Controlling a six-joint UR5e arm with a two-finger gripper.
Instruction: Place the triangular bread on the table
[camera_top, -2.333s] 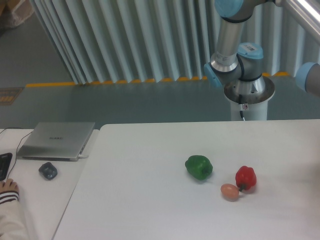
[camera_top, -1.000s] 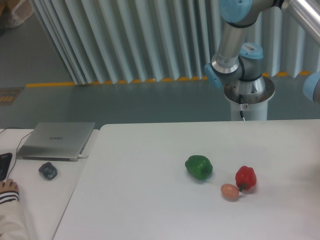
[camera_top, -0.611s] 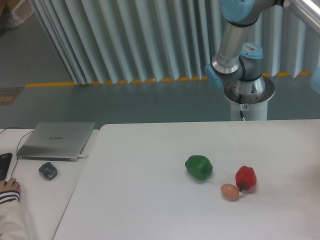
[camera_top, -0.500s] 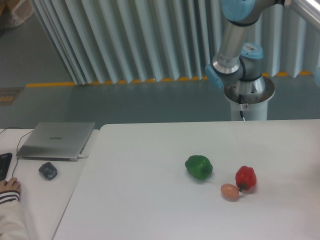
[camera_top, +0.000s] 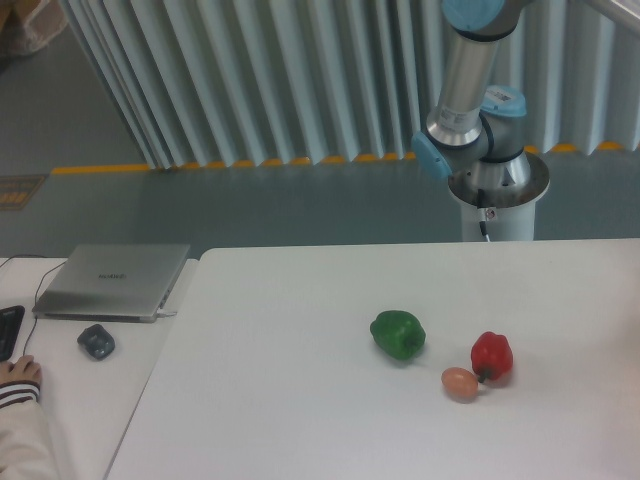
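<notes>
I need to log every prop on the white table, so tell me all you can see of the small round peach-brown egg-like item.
The small peach-brown egg-like item is a smooth, matte-looking oval, slightly paler on top. It lies on its side on the plain white tabletop, toward the near right. It sits against the lower left of the glossy red pepper, seemingly touching it, and clearly apart from the green pepper up-left. It looks whole and unmarked.

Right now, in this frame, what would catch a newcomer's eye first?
Three small items cluster right of centre on the white table: a green pepper, a red pepper and a peach-brown egg-like item touching the red one. Behind the table's far edge rises the robot arm, its claw out of view. On the adjoining desk to the left lies a closed grey laptop. No bread is in sight.
</notes>
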